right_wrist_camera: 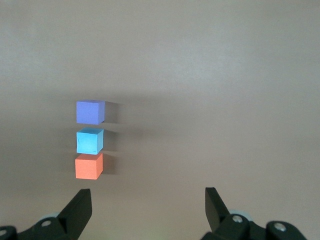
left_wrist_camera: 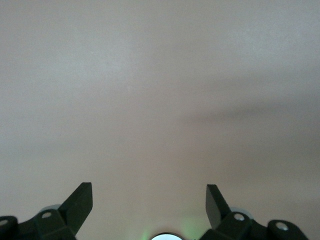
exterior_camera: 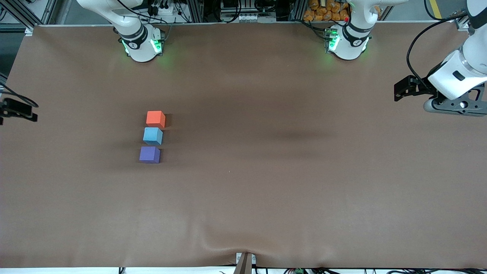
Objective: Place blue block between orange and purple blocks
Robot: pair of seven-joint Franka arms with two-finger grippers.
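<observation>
The blue block (exterior_camera: 152, 136) sits on the brown table (exterior_camera: 266, 171) in a short row, between the orange block (exterior_camera: 155, 118) and the purple block (exterior_camera: 149, 155), with small gaps. The orange block is farthest from the front camera and the purple one nearest. The right wrist view shows the purple block (right_wrist_camera: 90, 112), the blue block (right_wrist_camera: 89, 141) and the orange block (right_wrist_camera: 88, 166). My right gripper (right_wrist_camera: 148, 202) is open and empty, raised at the right arm's end of the table (exterior_camera: 15, 108). My left gripper (left_wrist_camera: 149, 200) is open and empty, raised at the left arm's end (exterior_camera: 409, 88).
The two arm bases (exterior_camera: 140, 43) (exterior_camera: 348, 42) stand along the table's edge farthest from the front camera. A small mount (exterior_camera: 245, 262) pokes up at the nearest edge. The left wrist view shows only bare brown table (left_wrist_camera: 160, 100).
</observation>
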